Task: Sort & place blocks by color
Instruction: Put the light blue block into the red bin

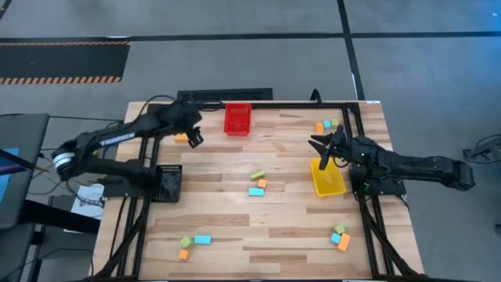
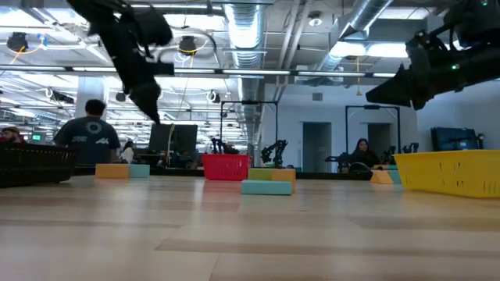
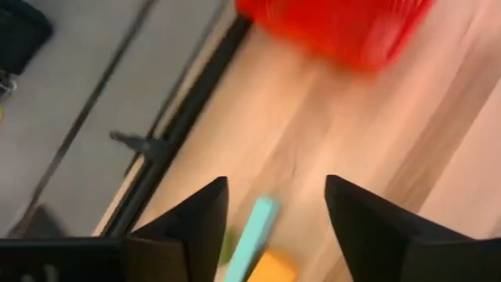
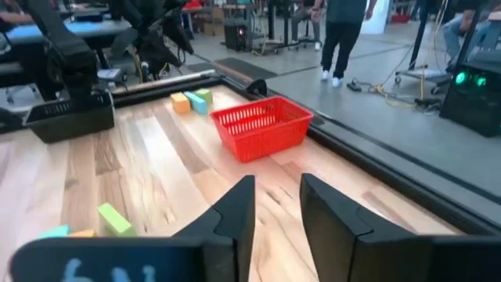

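Note:
Small light-blue, orange and yellow-green blocks lie flat on the wooden table in several clusters: far left (image 1: 182, 138), centre (image 1: 257, 185), far right (image 1: 326, 124), near left (image 1: 192, 244), near right (image 1: 340, 237). My left gripper (image 1: 192, 135) is open and raised over the far-left cluster. In its wrist view the gripper (image 3: 275, 205) has a light-blue bar (image 3: 255, 229), an orange block (image 3: 271, 268) and a green one (image 3: 227, 247) below the gap between its fingers. My right gripper (image 1: 323, 149) is open and empty, raised over the far rim of the yellow bin (image 1: 327, 178).
A red bin (image 1: 238, 118) stands at the far edge near my left gripper. A black bin (image 1: 166, 182) sits at the left edge. A black frame rail (image 1: 266, 105) runs around the table. People stand and sit in the room (image 2: 87, 134) beyond the table.

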`<state>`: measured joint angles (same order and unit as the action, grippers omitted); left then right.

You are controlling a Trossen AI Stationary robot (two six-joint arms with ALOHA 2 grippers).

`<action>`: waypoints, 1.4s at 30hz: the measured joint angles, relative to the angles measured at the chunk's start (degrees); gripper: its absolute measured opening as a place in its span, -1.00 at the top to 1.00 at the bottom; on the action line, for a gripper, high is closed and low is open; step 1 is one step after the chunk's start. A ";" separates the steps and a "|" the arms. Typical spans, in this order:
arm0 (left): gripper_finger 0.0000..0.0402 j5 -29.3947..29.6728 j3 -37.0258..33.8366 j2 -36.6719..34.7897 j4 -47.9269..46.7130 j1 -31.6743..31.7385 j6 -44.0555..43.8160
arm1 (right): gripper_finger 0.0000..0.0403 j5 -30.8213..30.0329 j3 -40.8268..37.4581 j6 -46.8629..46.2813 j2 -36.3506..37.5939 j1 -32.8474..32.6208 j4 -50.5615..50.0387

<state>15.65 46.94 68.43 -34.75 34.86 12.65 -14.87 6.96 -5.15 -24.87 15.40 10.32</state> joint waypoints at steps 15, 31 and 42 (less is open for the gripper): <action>-0.16 -4.33 1.93 20.06 2.01 8.14 17.81 | 0.15 7.78 0.09 -3.74 -0.37 0.00 0.78; 0.19 -10.10 2.17 26.11 1.26 15.43 20.07 | 0.17 7.64 0.15 -1.88 -1.11 0.15 0.67; 0.85 -10.33 7.09 26.15 7.49 12.40 21.94 | 0.21 7.30 0.15 -0.42 -1.09 0.13 3.10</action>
<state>5.32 54.03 94.58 -27.26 47.26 34.59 -7.57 7.11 -5.56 -25.96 15.53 13.42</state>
